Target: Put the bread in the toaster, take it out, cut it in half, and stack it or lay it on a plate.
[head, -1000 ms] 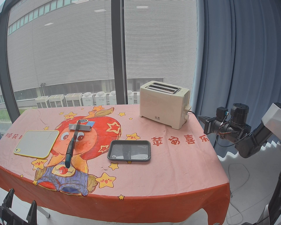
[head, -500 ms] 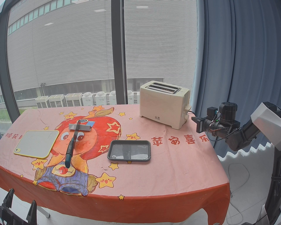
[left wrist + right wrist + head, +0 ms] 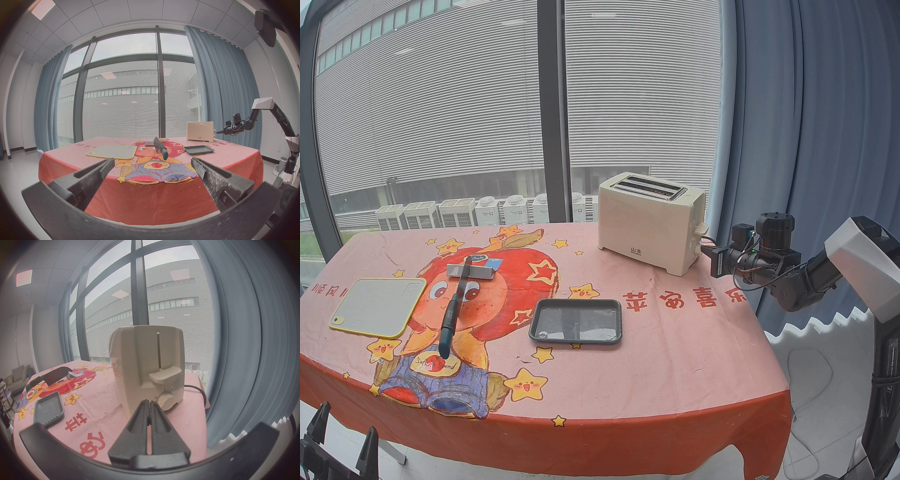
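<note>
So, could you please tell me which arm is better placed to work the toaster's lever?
Right. The right gripper, shut, points at the lever on the toaster, close by. The left gripper hangs open off the table, at its near edge, far away.

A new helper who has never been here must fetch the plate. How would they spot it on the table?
On the pink cartoon-print tablecloth by the window, look nearer the front edge than the cream toaster. The plate is a shallow black rectangular tray with rounded corners, unlike the pale cutting board and knife farther left.
</note>
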### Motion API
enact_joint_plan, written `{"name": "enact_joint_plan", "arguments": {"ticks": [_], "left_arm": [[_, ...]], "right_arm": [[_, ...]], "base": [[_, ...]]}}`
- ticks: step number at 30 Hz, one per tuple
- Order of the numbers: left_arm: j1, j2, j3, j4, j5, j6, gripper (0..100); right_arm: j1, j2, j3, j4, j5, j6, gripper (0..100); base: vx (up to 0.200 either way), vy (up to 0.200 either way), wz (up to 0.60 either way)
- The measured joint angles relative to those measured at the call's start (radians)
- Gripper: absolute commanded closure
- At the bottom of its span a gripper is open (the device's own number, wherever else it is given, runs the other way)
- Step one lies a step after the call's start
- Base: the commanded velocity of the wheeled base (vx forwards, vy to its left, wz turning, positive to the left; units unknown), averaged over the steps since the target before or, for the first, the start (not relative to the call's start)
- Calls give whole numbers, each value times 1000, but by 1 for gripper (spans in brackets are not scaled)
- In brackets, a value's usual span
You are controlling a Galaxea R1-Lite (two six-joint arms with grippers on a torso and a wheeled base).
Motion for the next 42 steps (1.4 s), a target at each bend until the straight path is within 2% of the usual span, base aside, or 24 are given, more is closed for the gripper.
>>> {"name": "enact_joint_plan", "arguments": {"ticks": [19, 42], "left_arm": [[0, 0, 0, 0, 0, 0, 0], [0, 0, 0, 0, 0, -1, 0]], "right_arm": [[-4, 57, -99, 37, -2, 0, 100], [-5, 90, -119, 43, -10, 0, 100]], "base": [[0, 0, 0], [0, 0, 0]]}}
